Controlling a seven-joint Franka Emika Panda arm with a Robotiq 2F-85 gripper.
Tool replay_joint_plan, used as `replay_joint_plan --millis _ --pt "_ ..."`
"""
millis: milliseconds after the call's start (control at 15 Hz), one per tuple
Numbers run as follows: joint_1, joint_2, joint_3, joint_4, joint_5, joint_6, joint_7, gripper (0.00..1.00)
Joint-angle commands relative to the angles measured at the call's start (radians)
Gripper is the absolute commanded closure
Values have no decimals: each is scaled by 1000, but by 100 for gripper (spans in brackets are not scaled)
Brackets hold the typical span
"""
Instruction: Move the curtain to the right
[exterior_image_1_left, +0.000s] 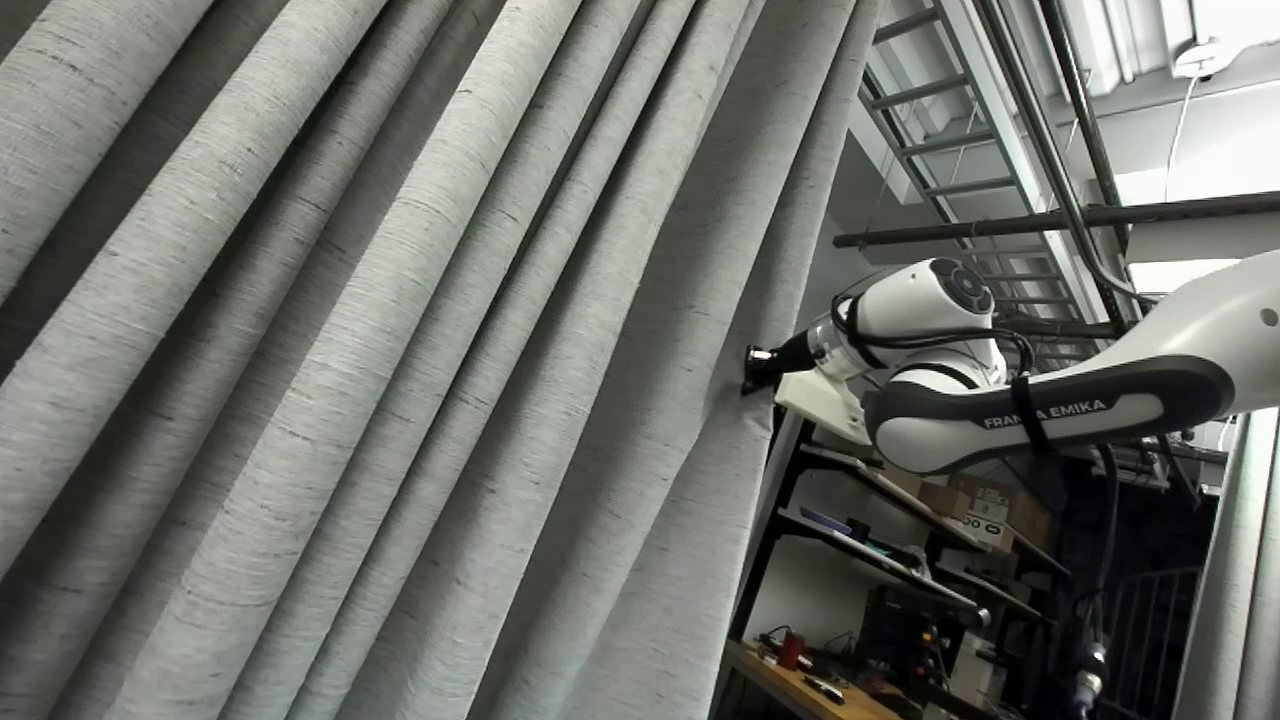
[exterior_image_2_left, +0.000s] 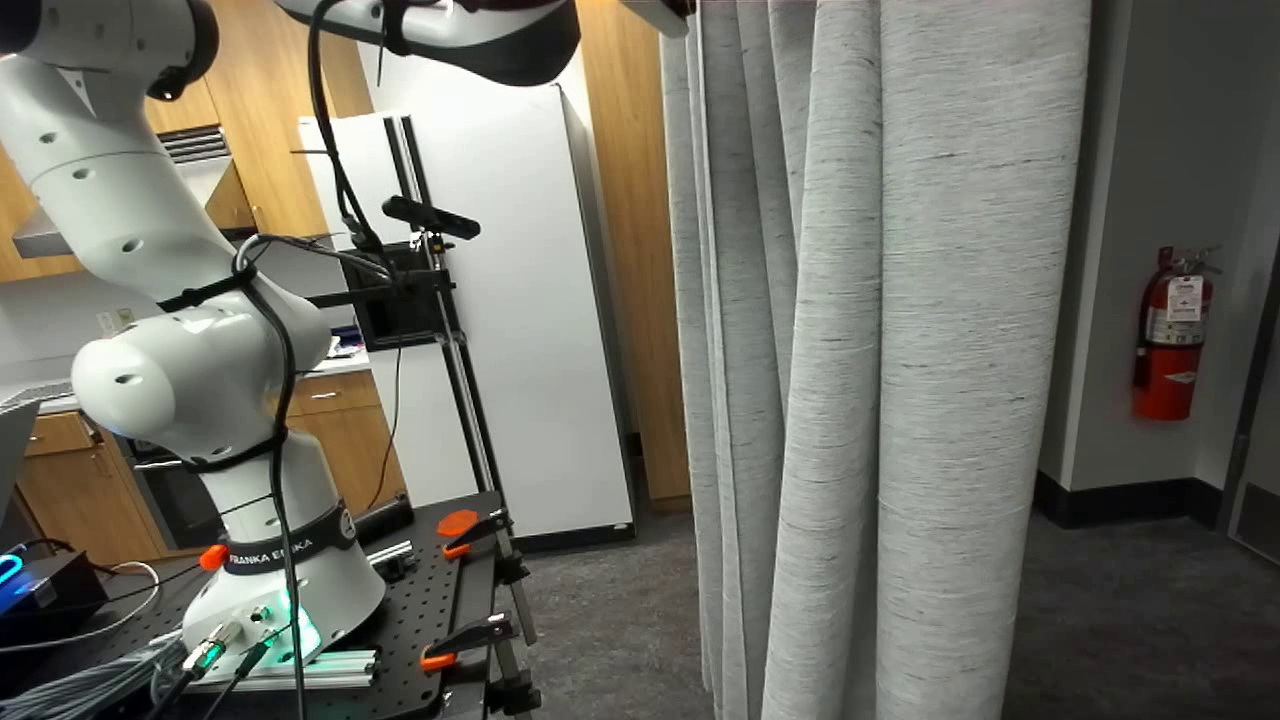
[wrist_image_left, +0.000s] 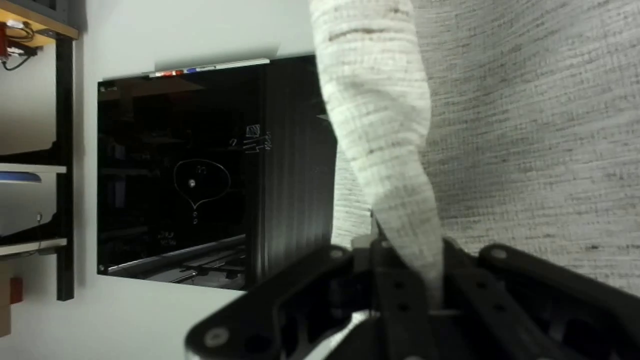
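Pinching fold of curtain (wrist_image_left: 382, 120) — tool (wrist_image_left: 413, 257); wrist view alone shows scribbled black board (wrist_image_left: 215, 180).

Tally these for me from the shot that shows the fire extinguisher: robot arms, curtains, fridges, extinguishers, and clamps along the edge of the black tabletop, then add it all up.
Robot arm: 1
Curtain: 1
Fridge: 1
Fire extinguisher: 1
Clamps: 2
Total: 6

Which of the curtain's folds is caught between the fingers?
The bright fold at the edge of the curtain: it alone runs between the fingers; the other pleats hang clear of them.
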Motion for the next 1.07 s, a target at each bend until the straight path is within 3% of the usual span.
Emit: replay_joint_plan --millis 0,133,333,400,467,1000 --pt "28 63 -139 77 178 63 -181 99" --pt "52 111 -215 121 314 51 -290 99" --pt "9 184 -244 206 579 19 -477 99" --pt "45 206 -301 240 625 6 -503 99" --pt "34 227 -316 272 691 -5 -540 99" --pt "-98 376 -466 505 997 -183 -552 99"
